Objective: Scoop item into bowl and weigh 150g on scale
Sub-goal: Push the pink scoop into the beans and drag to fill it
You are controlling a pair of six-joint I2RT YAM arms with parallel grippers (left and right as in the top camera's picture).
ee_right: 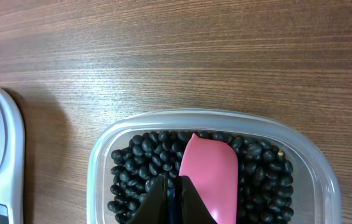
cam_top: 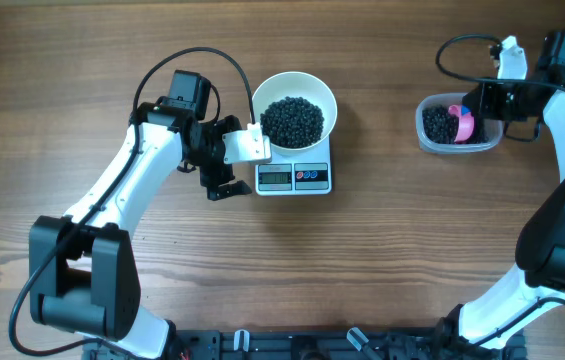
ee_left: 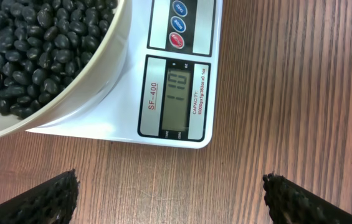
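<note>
Scooping step: right gripper (ee_right: pixel 174 199) seems clamped on scoop (ee_right: pixel 210 171) in tub (ee_right: pixel 225 117), left gripper (ee_left: pixel 172 196) apart. Next, carry beans (ee_right: pixel 138 168) to bowl (cam_top: pixel 330 105).

The surface (cam_top: pixel 362 260) is brown wood, and in the overhead view its grain runs from 9 o'clock to 3 o'clock. Two things rest directly on it. A small white scale (cam_top: pixel 294 177) lies flat just off centre toward 12 o'clock, with its grey display and round buttons along the edge facing 6 o'clock. A clear plastic tub (cam_top: pixel 422 128) with rounded corners stands toward 2 o'clock, well apart from the scale, with bare wood between them. A dark rail (cam_top: pixel 292 345) runs along the 6 o'clock edge; whether it sits on the wood cannot be told.
</note>
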